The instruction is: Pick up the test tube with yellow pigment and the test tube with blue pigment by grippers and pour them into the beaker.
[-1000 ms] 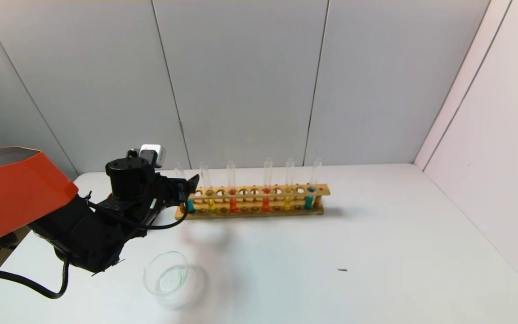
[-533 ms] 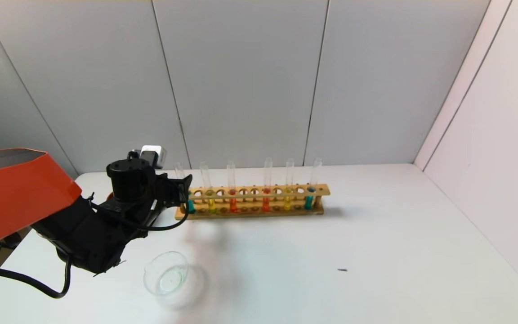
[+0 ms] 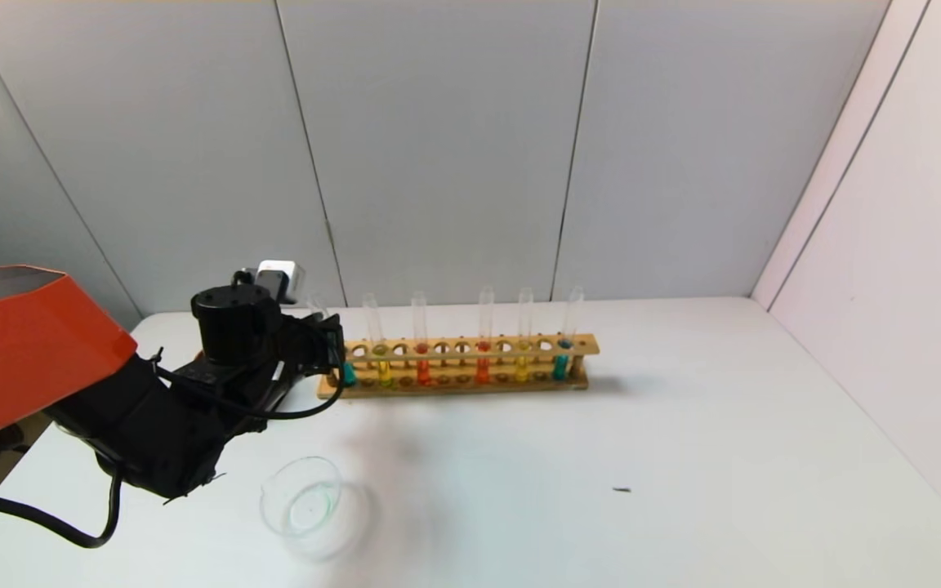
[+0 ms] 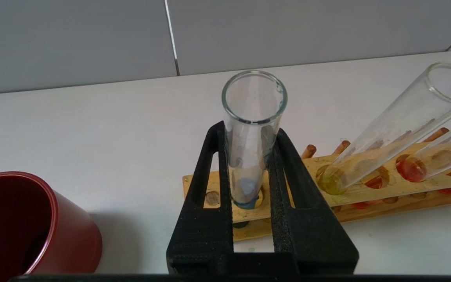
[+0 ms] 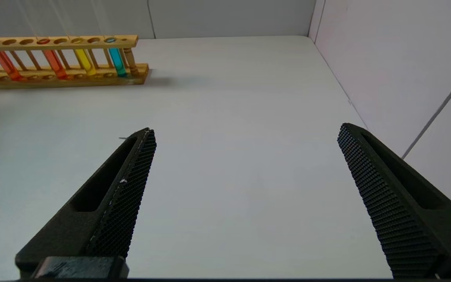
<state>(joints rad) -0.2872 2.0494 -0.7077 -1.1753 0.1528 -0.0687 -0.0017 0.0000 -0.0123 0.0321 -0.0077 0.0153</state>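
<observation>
Left gripper [image 3: 330,345] was at the left end of the long wooden test-tube rack [image 3: 470,346], its two black fingers [image 4: 210,188] closed against both sides of the end tube, a clear glass tube with dark teal liquid [image 4: 249,156]. That tube stood upright, its bottom in the rack hole.

The slender clear test tube with pale lemon-yellow liquid [image 3: 385,369] sat two slots over, untouched. The slender clear test tube with bright cyan-blue liquid [image 3: 561,363] was at the rack's far right end.

The small clear glass beaker [image 3: 304,498] stood on the white table [image 3: 683,425], near the gripper arm and apart from the rack, with a faint greenish film inside.

A dark-red opaque cup [image 4: 26,227] stood beside the rack's left end.

Right gripper [image 5: 246,129] hung over bare table, fingers spread wide, holding nothing.
</observation>
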